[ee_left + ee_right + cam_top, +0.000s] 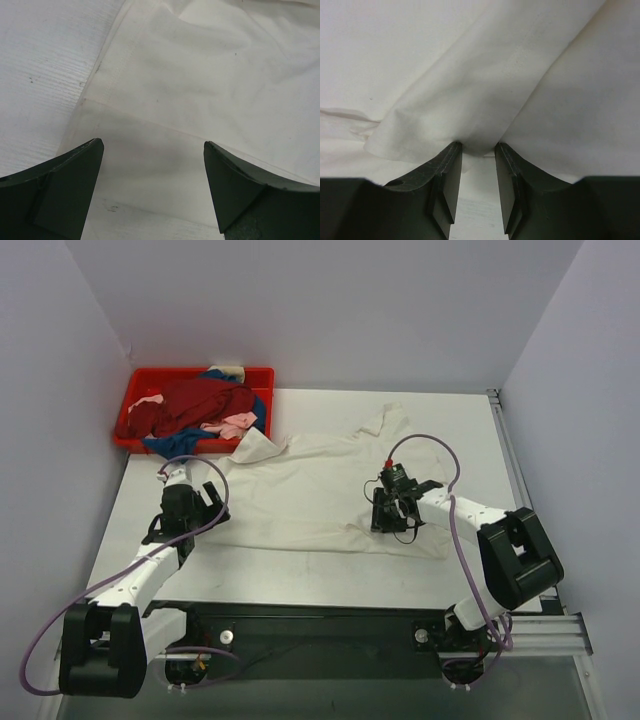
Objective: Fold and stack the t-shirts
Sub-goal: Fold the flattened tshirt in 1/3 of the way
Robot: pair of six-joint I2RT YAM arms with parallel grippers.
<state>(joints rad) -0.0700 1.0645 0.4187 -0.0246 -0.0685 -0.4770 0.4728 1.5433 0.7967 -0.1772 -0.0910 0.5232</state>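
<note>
Right gripper [478, 149], part open around a raised fold of the cream-white t-shirt [470, 75] spread on the table [450, 415]; left gripper [153, 145], jaws apart above its hem. A shallow pinch may slip when you pull. Other t-shirts [200, 405] heaped in the red tray [262, 375], one sleeve [258, 447] just beside it.

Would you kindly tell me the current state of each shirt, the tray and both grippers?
cream-white t-shirt: spread out, unfolded, wrinkled.
dark red t-shirt: crumpled in the tray, on top.
blue t-shirt: crumpled, mostly covered by the dark red one.
pale pink t-shirt: crumpled in the tray.
red tray: holding the crumpled shirts.
left gripper: open, over the cream-white t-shirt's edge.
right gripper: part open around a fold of the cream-white t-shirt.
</note>
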